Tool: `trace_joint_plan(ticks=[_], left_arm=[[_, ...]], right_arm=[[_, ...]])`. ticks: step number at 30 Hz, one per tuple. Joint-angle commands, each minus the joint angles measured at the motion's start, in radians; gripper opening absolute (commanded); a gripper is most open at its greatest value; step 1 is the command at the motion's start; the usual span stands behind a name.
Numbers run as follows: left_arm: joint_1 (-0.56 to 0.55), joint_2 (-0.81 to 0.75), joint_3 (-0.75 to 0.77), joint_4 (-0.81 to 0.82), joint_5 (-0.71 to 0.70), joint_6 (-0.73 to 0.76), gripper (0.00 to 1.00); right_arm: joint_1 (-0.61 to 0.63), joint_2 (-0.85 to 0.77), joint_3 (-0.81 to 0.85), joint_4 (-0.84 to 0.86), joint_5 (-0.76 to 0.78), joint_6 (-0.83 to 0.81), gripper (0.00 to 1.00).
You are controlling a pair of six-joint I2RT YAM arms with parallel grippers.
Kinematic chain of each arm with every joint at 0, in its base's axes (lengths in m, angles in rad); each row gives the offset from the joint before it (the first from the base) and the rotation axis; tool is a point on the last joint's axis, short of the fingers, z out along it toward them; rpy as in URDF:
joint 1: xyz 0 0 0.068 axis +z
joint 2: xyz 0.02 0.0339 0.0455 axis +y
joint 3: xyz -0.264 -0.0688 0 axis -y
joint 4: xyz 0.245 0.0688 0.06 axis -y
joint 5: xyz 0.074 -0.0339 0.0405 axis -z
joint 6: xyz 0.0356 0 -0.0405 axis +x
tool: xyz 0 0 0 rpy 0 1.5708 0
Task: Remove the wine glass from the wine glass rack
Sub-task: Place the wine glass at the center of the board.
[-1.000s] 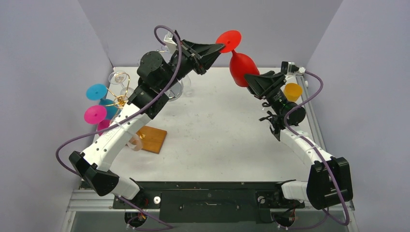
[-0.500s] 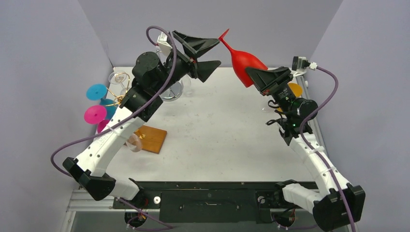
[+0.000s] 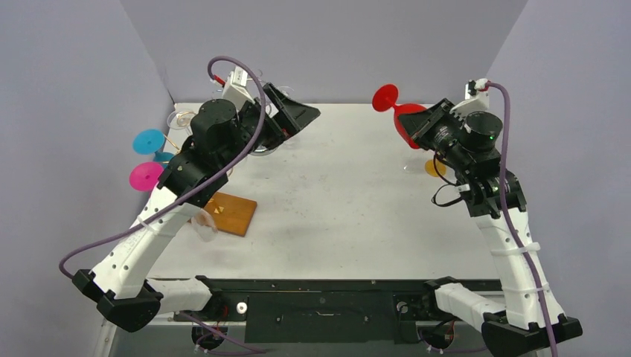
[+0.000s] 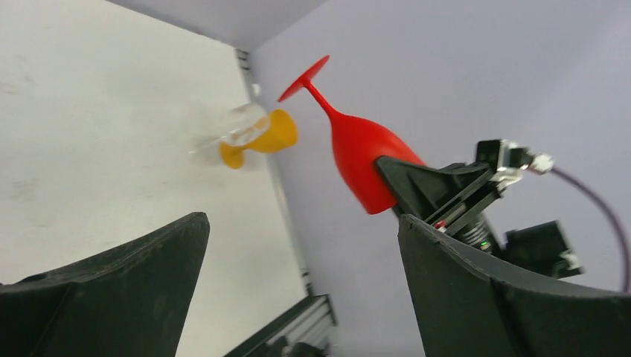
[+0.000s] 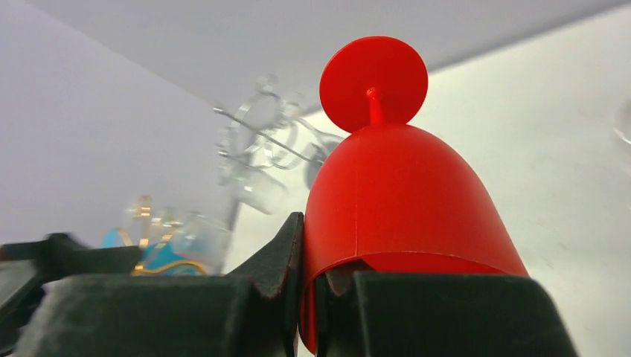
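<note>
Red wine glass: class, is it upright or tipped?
Tipped. The red wine glass is held off the table, foot slanting toward the left side, its rim pinched by the right gripper.

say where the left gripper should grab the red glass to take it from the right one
Probably the thin stem of the red glass, coming from the left arm's side, jaws across it. The right gripper pinches the bowl's rim, so only stem and foot stick out free, pointing away from it.

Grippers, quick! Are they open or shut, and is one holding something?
Left gripper: open, holding nothing.
Right gripper: shut on the rim of the red wine glass.
</note>
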Motion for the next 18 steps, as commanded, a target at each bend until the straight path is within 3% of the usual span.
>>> trace_joint_plan(ticks=[1,9,18], left_arm=[[-0.018,-0.025,0.065,-0.199,-0.087,0.32,0.96],[-0.109,-0.02,0.093,-0.332,-0.198,0.481,0.96],[-0.106,-0.056,0.103,-0.357,-0.22,0.532,0.96]], right_arm=[[0.002,0.056,0.101,-0.412,0.184,-0.173,0.0],[0.003,0.207,0.199,-0.657,0.32,-0.25,0.0],[-0.024,0.359,0.151,-0.683,0.375,-0.301,0.0]])
